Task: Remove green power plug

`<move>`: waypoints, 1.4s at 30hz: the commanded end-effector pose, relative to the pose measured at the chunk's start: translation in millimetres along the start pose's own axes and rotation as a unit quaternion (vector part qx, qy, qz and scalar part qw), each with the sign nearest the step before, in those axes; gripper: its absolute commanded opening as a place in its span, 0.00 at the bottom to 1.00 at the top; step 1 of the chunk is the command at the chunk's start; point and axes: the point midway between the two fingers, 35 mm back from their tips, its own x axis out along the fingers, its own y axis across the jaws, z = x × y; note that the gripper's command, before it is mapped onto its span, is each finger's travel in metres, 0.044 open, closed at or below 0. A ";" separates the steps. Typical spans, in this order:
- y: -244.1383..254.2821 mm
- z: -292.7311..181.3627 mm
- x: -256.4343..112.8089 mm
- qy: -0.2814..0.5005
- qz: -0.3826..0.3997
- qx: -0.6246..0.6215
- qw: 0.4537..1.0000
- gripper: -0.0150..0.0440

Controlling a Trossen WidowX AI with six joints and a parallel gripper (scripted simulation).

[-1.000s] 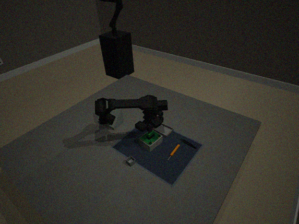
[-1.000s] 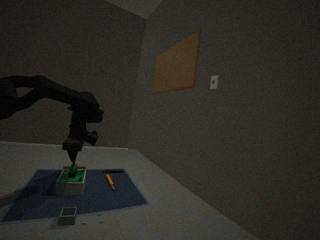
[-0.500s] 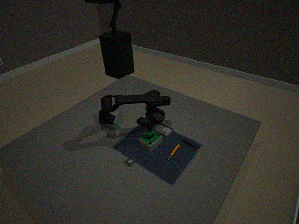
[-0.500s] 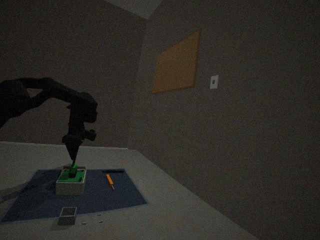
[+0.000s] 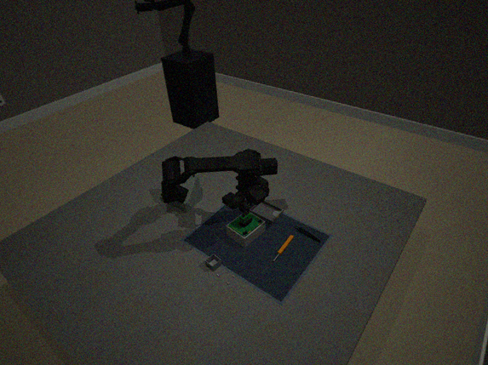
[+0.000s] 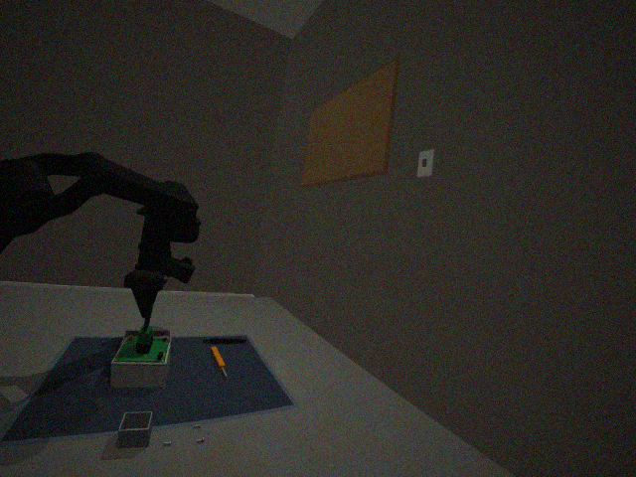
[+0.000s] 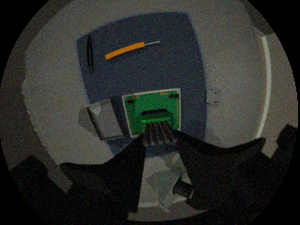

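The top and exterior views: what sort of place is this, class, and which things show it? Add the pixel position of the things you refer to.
Probably an electronics repair bench in a plain room: a circuit board (image 5: pixel 241 229) (image 6: pixel 127 354) (image 7: pixel 136 111) in a box, an orange screwdriver (image 5: pixel 286 243) (image 6: pixel 218 357) (image 7: pixel 126 51) on a blue mat (image 5: pixel 267 266) (image 6: pixel 205 395) (image 7: pixel 155 70), and a robot arm (image 5: pixel 215 163) (image 6: pixel 115 177) over the board.
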 end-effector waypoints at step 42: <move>0.7 0.5 26.3 -0.008 0.019 -0.006 1.000 0.68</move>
